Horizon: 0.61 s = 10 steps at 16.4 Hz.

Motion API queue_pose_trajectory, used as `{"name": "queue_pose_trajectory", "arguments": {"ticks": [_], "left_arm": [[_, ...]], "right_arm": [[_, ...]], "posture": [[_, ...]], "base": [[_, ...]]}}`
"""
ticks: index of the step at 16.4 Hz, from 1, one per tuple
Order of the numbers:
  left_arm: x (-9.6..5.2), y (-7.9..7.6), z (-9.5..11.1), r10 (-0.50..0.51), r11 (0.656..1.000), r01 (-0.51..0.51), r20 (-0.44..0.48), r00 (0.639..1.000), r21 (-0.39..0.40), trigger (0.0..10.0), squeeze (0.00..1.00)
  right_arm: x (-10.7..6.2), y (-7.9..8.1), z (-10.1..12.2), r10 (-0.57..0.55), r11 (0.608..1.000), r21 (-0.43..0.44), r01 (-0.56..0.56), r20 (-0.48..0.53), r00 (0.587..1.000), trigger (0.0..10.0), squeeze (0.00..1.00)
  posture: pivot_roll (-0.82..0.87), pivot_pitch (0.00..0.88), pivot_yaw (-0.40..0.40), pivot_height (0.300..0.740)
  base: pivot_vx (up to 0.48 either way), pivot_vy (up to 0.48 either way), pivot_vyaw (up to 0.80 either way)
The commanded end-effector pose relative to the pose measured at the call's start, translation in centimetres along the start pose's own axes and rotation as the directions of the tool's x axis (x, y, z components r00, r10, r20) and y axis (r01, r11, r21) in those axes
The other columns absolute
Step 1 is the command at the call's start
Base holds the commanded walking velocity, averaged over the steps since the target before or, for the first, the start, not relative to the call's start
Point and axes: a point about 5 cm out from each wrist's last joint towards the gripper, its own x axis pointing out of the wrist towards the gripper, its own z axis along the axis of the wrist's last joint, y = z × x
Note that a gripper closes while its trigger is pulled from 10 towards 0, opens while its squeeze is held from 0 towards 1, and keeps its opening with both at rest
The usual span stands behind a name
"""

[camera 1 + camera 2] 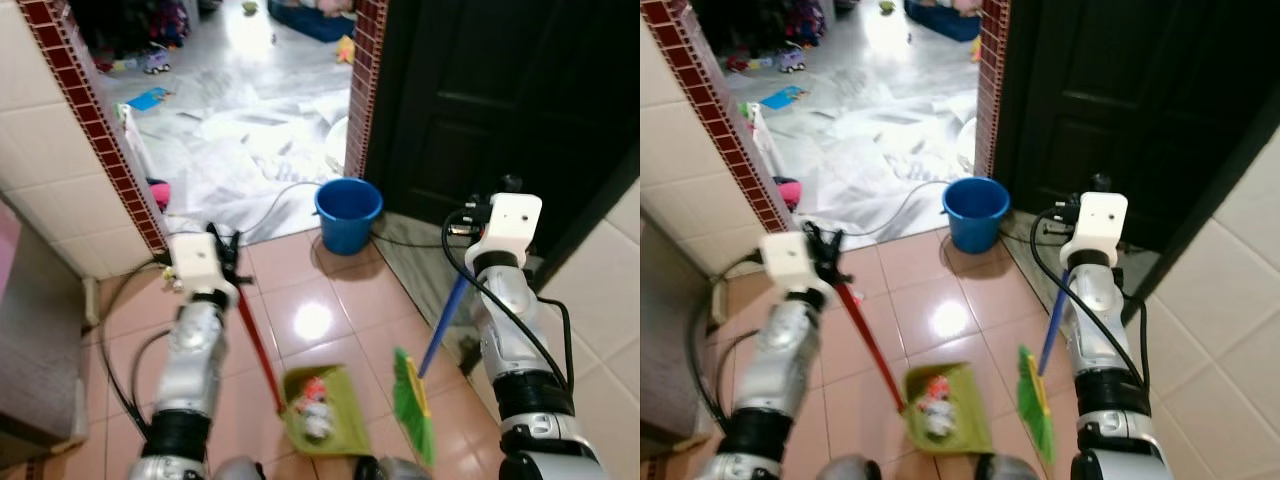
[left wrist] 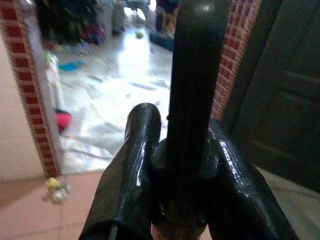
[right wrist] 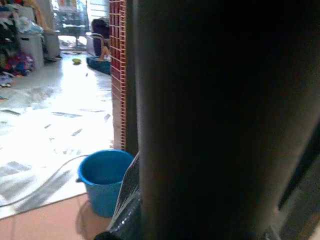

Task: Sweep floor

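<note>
1. A humanoid robot stands on a glossy terracotta-tiled floor (image 1: 320, 300), its left gripper (image 1: 228, 262) clamped on the top of the red stick handle (image 1: 258, 345) of a lime-green plastic dustpan (image 1: 322, 408); the left wrist view shows both black fingers (image 2: 131, 165) pressed against the shaft.

2. The pan rests on the tiles close in front of the robot, holding a small heap of red and white litter (image 1: 314, 405).

3. The right gripper (image 1: 470, 232) sits at the top of the blue pole (image 1: 442, 325) of a green-bristled broom (image 1: 412, 405), whose head stands just beside the pan; whether those fingers are closed on it I cannot tell.

4. Both tools look light and rigid, though long handles held at the very top will likely swing, and a lower hold would steady them.

5. A round blue plastic bucket (image 1: 348, 213) stands at the doorway, beside a dark door (image 1: 480, 100).
</note>
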Motion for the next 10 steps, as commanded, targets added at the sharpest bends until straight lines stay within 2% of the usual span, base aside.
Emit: {"name": "queue_pose_trajectory", "arguments": {"ticks": [1,4,5,8,10], "left_arm": [[0.6,0.0,3.0,0.019,1.0,-0.016,0.13,0.991,-0.019,10.0,0.0],[0.7,1.0,4.7,0.063,0.998,-0.057,0.185,0.981,-0.037,10.0,0.0],[0.8,1.2,6.0,0.075,0.997,-0.065,0.228,0.971,-0.051,10.0,0.0],[0.9,0.9,8.0,0.079,0.996,-0.062,0.285,0.955,-0.068,10.0,0.0],[0.7,0.8,10.2,0.093,0.994,-0.064,0.345,0.934,-0.092,10.0,0.0]], "right_arm": [[0.1,-0.4,0.6,-0.009,1.0,-0.03,0.01,0.035,0.999,10.0,0.0],[-0.6,-0.3,0.0,0.005,0.999,-0.038,-0.004,0.018,1.0,10.0,0.0],[-0.8,-0.1,-0.2,0.011,0.999,-0.04,-0.01,0.013,1.0,10.0,0.0],[-0.8,0.2,-0.2,0.021,0.999,-0.041,-0.021,0.012,1.0,10.0,0.0],[-1.0,0.4,-0.2,0.035,0.998,-0.043,-0.034,0.015,0.999,10.0,0.0]], "posture": [[0.0,0.0,0.021,0.74],[0.0,0.0,0.021,0.74],[0.0,0.0,0.018,0.74],[0.0,0.0,0.015,0.74],[0.0,0.0,0.013,0.74]], "base": [[0.0,0.0,0.0],[0.0,0.0,0.0],[0.0,0.0,0.0],[0.0,0.0,-0.29],[0.0,0.0,0.0]]}}
